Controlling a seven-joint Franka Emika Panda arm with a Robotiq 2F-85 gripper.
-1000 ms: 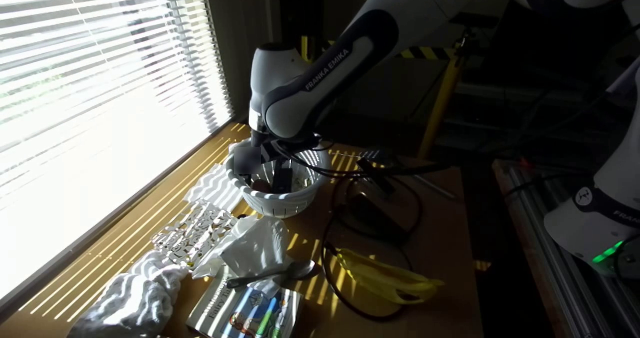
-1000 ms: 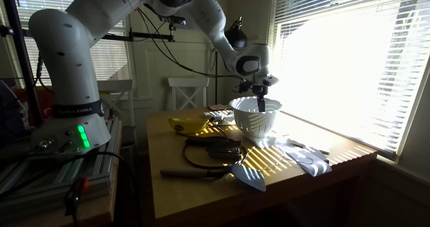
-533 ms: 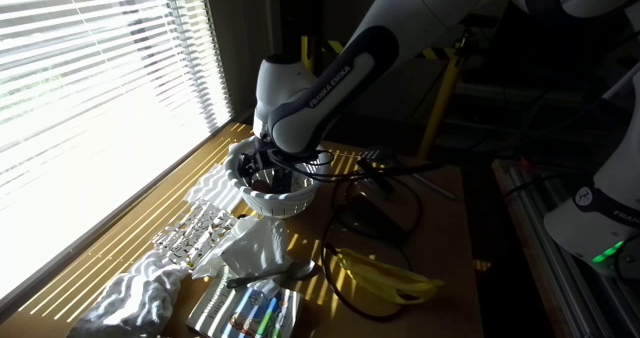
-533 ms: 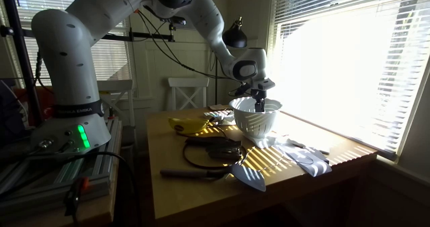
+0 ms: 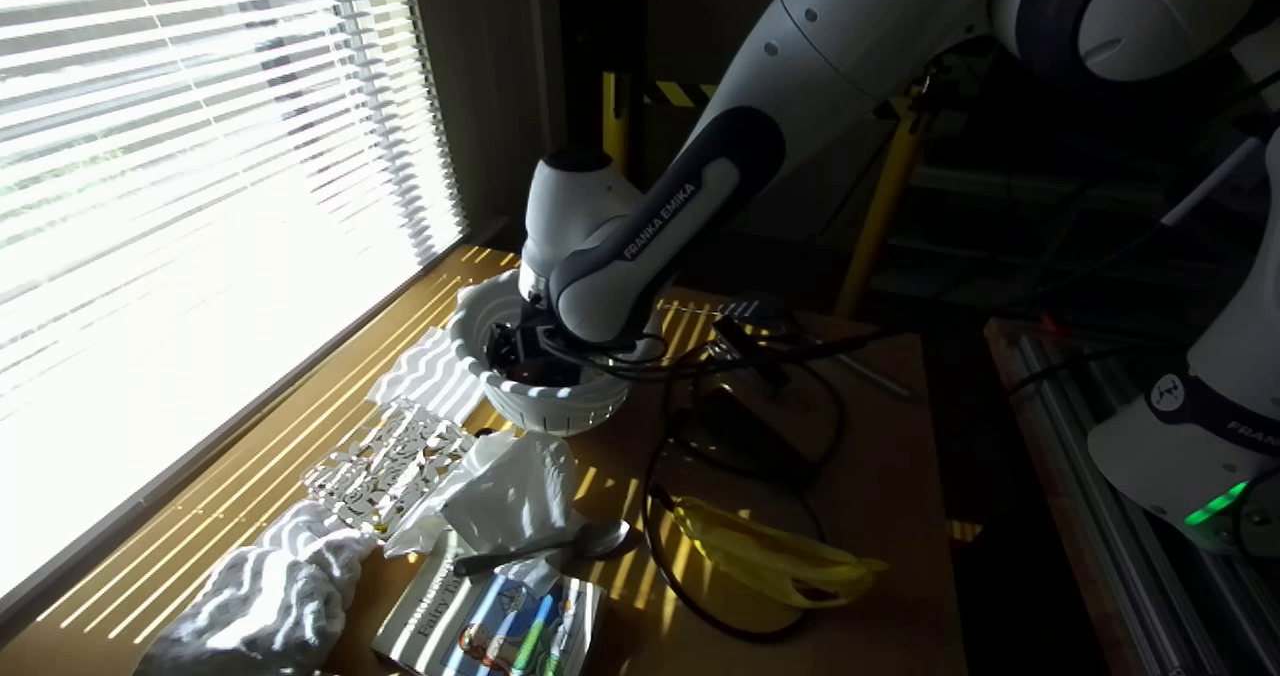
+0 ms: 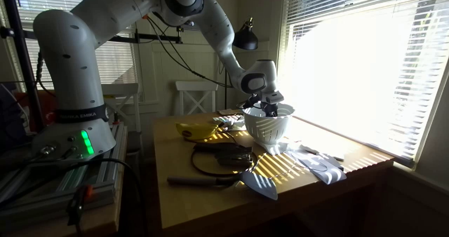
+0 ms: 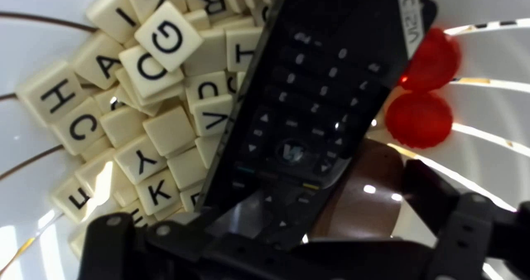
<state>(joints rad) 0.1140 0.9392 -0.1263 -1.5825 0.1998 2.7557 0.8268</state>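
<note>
Hovering my gripper, jaws apart, nothing gripped, over black remote inside white colander, remote beside letter tiles. Likely light, stiff, smooth, bit slippery, hardly fragile. I'd take hold across long side edges, near middle.

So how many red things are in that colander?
2 in the wrist view: upper red piece beside the remote, lower red piece nearer the brown object. Others may be hidden.

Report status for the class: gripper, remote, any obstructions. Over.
Gripper open, inside colander. Black remote there, ungripped. Possibly in the way: brown object, letter tiles alongside.
</note>
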